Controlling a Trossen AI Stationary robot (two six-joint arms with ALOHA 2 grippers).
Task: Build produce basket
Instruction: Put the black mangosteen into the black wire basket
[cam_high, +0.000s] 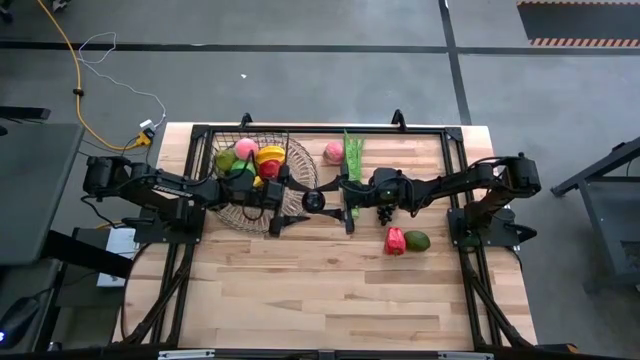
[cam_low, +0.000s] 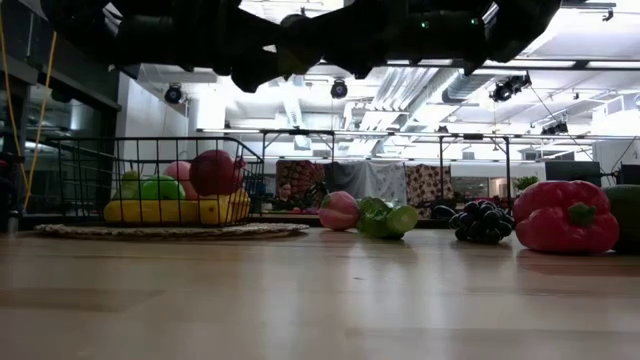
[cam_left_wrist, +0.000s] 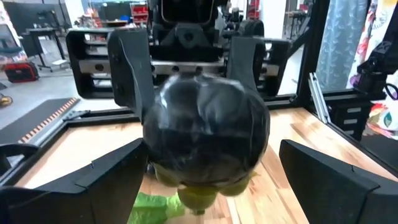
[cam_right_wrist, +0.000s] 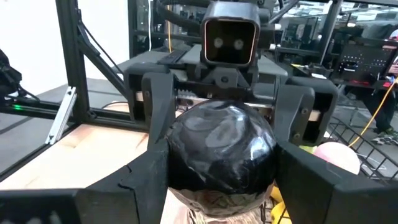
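Jaws of the right gripper (cam_right_wrist: 221, 183) are closed on a dark round mangosteen (cam_left_wrist: 205, 130) with a yellow-green underside, held in the air above the counter (cam_high: 330, 300), just beyond the basket (cam_high: 250, 137) on the right arm's side. Jaws of the left gripper (cam_left_wrist: 211, 186) stand wide on either side of the same fruit, with a gap showing at one side. The two grippers face each other nose to nose.

The black wire basket sits on a round woven tray (cam_low: 170, 231) and holds yellow bananas (cam_low: 160, 211), a green apple (cam_low: 160, 187), a red apple (cam_low: 213, 172) and a pink peach (cam_high: 243, 150).

Outside the basket, on the right arm's side, a second peach (cam_high: 333, 152) and a long green stalk (cam_high: 352, 160) lie nearest. Purple grapes (cam_low: 480, 220) lie farther off. A red pepper (cam_high: 395, 241) and a green fruit (cam_high: 417, 241) lie farthest, touching each other.

The left arm crosses above the tray and covers part of it from overhead.
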